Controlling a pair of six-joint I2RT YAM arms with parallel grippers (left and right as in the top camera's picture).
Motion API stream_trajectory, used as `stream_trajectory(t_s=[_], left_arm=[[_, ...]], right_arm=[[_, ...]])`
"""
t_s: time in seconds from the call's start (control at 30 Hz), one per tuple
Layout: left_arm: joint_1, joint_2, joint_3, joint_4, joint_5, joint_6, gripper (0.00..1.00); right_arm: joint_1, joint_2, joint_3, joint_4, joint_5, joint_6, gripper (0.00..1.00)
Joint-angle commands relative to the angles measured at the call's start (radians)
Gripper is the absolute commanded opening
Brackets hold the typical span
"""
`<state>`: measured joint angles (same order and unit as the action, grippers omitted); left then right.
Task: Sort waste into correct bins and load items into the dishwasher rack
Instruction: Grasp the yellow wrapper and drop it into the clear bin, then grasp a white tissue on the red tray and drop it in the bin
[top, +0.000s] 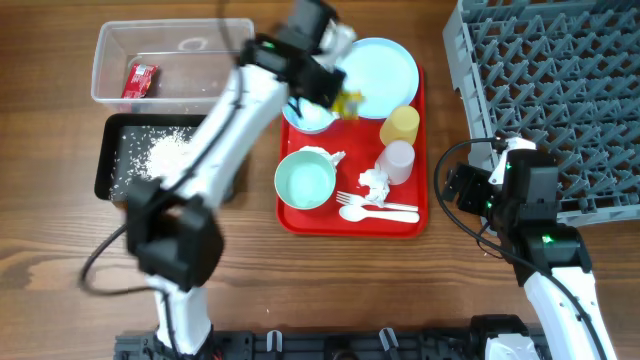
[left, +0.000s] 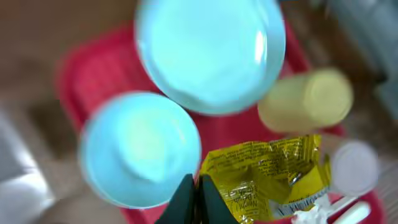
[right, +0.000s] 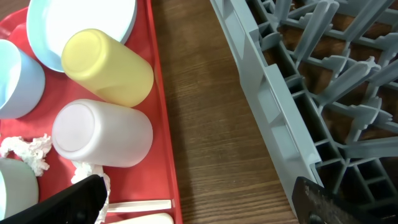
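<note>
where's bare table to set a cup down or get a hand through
Bare wood strip between red tray and dishwasher rack; open wood along the tray's near edge. The tray itself is crowded.

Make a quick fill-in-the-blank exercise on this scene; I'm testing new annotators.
The clear tub holds one ____ wrapper. The left gripper is shut on a ____ snack wrapper. The white grains lie in the ____ tray.
Missing words: red, yellow, black.
</note>
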<state>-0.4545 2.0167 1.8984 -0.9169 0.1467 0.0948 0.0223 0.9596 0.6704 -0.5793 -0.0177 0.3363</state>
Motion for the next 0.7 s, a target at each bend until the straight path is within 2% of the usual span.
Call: stream_trajectory(t_s=[0.0,0.1,0.27,0.3,0.33,0.37,0.4,0.53,0.67], left_arm=[[0.110,-0.085,0.023,0.011,-0.095,-0.033,0.04],[0.217,-0.076,0.022,0.038,-0.252,-0.092,0.04],[0.392,-0.013,0.019,0.159,-0.264,-0.150,0.04],[0.414,0.001,0.019,0.172,-0.249,-0.150,0.16],[0.434,0.014,0.019,0.182,-0.224,-0.149,0.56],[0.448,0.025,0.019,0.187,-0.193,-0.149,0.83],[0.459,0.030,0.019,0.187,-0.163,-0.149,1.00],[0.464,0.024,0.020,0.156,-0.078,-0.135,1.00],[0.407,-0.011,0.020,0.081,0.026,-0.045,1.00]], right_arm=[[-0.004,0.004,0.026,0.010,0.021,0.004,0.99],[-0.004,0.004,0.026,0.018,0.021,0.005,0.99],[-0.004,0.004,0.026,0.032,0.021,0.005,0.99],[-0.004,0.004,0.026,0.032,0.021,0.005,0.99],[-0.004,0.004,0.026,0.032,0.021,0.005,0.99],[-0.004,0.004,0.026,0.032,0.021,0.005,0.99],[-0.004,0.004,0.026,0.032,0.021,0.005,0.98],[-0.004,0.004,0.026,0.032,0.021,0.005,0.99],[-0.004,0.004,0.026,0.032,0.021,0.005,0.99]])
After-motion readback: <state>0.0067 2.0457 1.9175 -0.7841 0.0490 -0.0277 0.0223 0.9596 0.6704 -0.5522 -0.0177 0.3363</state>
